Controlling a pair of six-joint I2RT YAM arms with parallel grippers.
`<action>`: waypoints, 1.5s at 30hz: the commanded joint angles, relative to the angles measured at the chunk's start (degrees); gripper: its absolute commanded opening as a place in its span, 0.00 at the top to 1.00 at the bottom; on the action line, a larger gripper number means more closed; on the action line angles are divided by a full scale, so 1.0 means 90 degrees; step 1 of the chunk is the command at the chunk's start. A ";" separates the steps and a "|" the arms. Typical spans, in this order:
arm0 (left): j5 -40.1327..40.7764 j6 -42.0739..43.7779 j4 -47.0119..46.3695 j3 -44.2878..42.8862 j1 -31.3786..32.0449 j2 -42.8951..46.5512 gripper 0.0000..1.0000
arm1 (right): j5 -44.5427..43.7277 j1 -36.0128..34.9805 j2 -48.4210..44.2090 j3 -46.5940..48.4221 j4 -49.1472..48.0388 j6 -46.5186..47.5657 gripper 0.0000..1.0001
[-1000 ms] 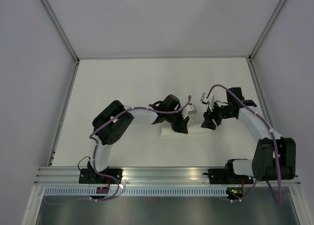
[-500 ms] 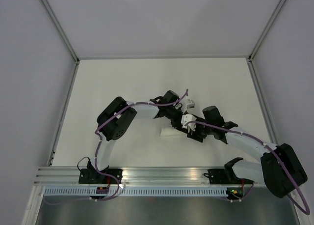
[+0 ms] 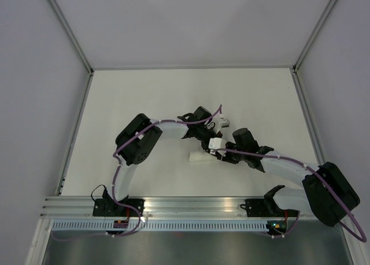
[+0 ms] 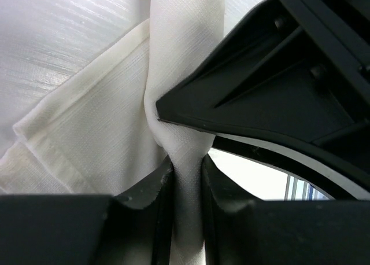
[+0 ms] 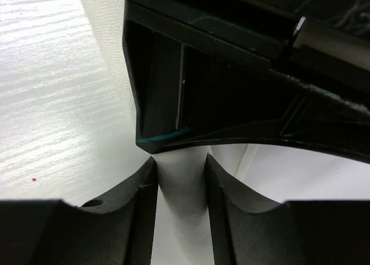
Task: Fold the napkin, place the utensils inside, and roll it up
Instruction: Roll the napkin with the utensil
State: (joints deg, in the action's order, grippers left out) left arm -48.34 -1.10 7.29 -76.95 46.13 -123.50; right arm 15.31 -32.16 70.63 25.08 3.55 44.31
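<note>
The napkin (image 3: pixel 198 156) lies as a slim white roll on the table, its right end hidden under both grippers. My left gripper (image 3: pixel 213 144) is shut on a pinched ridge of the napkin (image 4: pixel 98 132); its fingertips (image 4: pixel 159 187) squeeze the cloth between them. My right gripper (image 3: pixel 222 152) meets it from the right. In the right wrist view its fingers (image 5: pixel 144 187) are closing on the napkin's rolled end (image 5: pixel 182 219), just below the left gripper's black body (image 5: pixel 231 80). The knife is hidden.
The pale tabletop (image 3: pixel 173 97) is bounded by metal frame rails at the left (image 3: pixel 75 132) and right (image 3: pixel 306 114). The aluminium base rail (image 3: pixel 191 206) runs along the near edge. Both arms crowd the table's middle.
My right arm has swung left from the table's right side and now meets the left gripper at the roll's right end. My left gripper stays on the napkin.
</note>
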 commanded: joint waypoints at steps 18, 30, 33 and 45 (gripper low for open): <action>0.0868 -0.0844 -0.0603 0.1008 -0.0838 0.1483 0.45 | 0.0496 -0.0010 0.0930 0.0650 0.1088 0.0095 0.73; 0.4012 -0.1654 -0.3532 0.3907 -0.1024 0.3926 0.46 | 0.2145 0.0790 0.2482 0.2232 0.3246 0.0905 0.77; 0.4529 -0.1548 -0.4324 0.4504 -0.0626 0.4318 0.45 | 0.2293 0.0995 0.2902 0.2603 0.3667 0.1121 0.77; 0.7177 0.1673 -0.5652 0.4781 0.2109 0.3530 0.37 | 0.2566 0.1200 0.4290 0.3629 0.4790 0.1589 0.77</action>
State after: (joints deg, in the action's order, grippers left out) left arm 9.21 2.00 -36.58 -33.26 61.73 -88.09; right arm 39.97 -20.71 102.94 59.61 40.18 55.13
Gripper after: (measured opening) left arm 0.627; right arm 0.356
